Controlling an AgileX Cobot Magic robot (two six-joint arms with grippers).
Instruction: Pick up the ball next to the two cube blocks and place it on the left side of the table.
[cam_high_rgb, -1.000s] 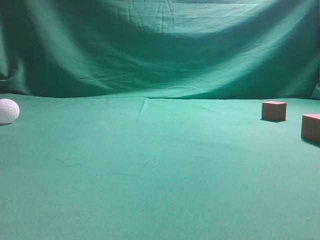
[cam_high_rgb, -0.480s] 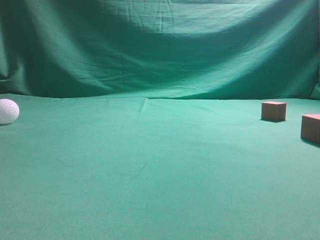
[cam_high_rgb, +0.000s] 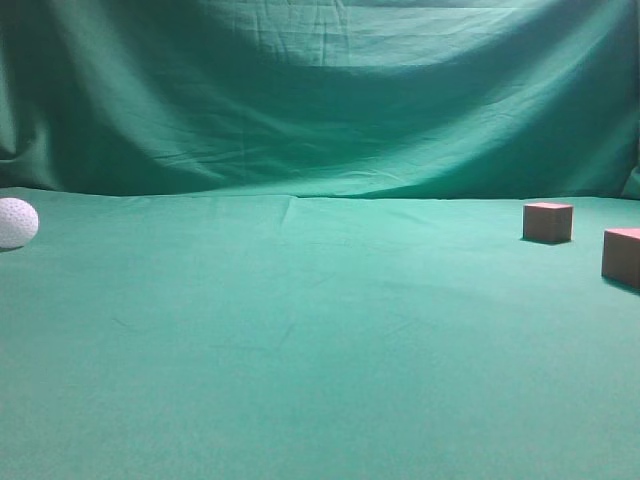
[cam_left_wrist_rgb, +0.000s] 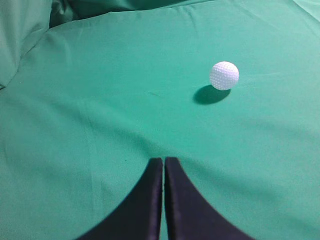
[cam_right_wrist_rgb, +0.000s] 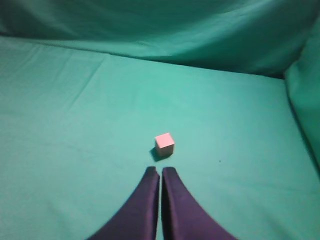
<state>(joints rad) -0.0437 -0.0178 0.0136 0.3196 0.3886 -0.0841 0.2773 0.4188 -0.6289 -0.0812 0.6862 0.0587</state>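
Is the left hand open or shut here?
Shut. In the left wrist view the left hand has its two dark fingers pressed together, holding nothing; the ball lies apart on the table.

Ball alone on the green counter, left claw closed above it.
The white dimpled ball rests on the cloth-covered counter, casting a shadow to its lower left. The left claw has its 2 dark fingers pressed together, empty, well apart from the ball.
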